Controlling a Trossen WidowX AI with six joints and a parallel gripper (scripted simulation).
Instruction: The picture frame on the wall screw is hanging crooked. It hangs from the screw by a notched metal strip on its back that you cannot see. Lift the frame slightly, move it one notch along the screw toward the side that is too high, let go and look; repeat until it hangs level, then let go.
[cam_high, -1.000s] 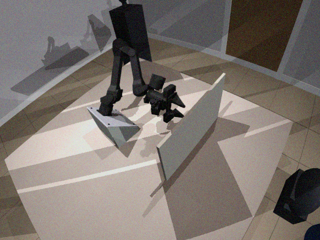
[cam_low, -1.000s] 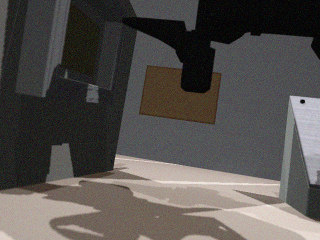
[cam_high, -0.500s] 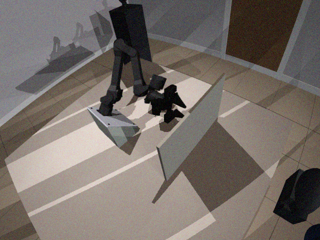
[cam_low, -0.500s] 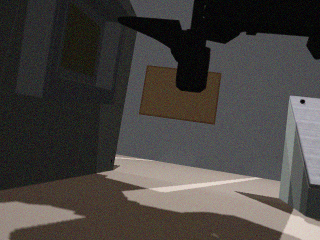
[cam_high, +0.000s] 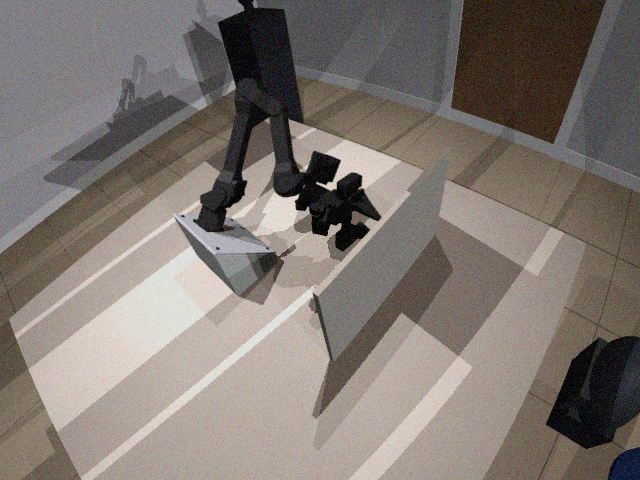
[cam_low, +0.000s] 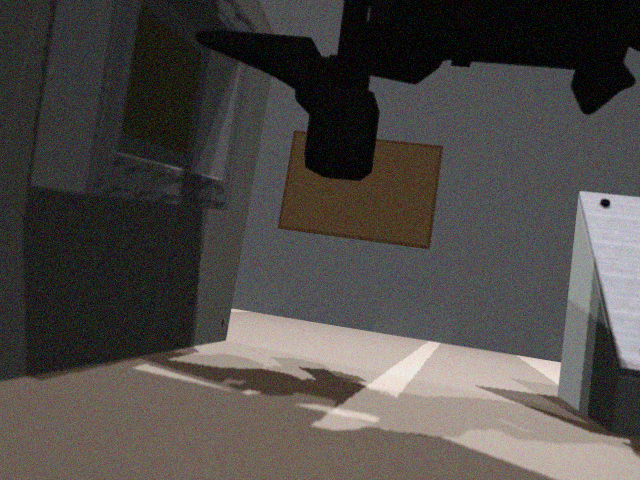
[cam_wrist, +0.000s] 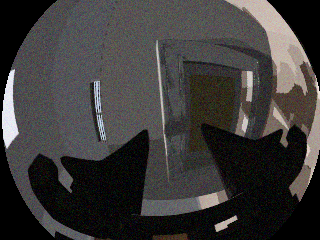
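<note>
The grey picture frame (cam_low: 155, 178) (cam_wrist: 172, 95), with a dark brownish picture, hangs on the upright panel (cam_high: 382, 273) (cam_low: 113, 279). Shadow covers much of it. The panel hides it in the top view. The screw and notched strip are hidden. I cannot tell surely from these angles how far it tilts. My black gripper (cam_high: 373, 223) (cam_wrist: 175, 128) is open in front of the frame. In the wrist view its fingertips stand apart, with the frame's left rail showing between them and the right finger overlapping the picture. In the exterior view a fingertip overlaps the frame's upper right. Contact is unclear.
A pale wedge-shaped base (cam_high: 242, 237) (cam_low: 617, 258) carries the arm behind the gripper. A brown board (cam_low: 403, 196) hangs on the far wall. A dark cabinet (cam_high: 276, 56) stands behind the table, and a dark object (cam_high: 594, 392) is at the right. Striped shadows cross the table.
</note>
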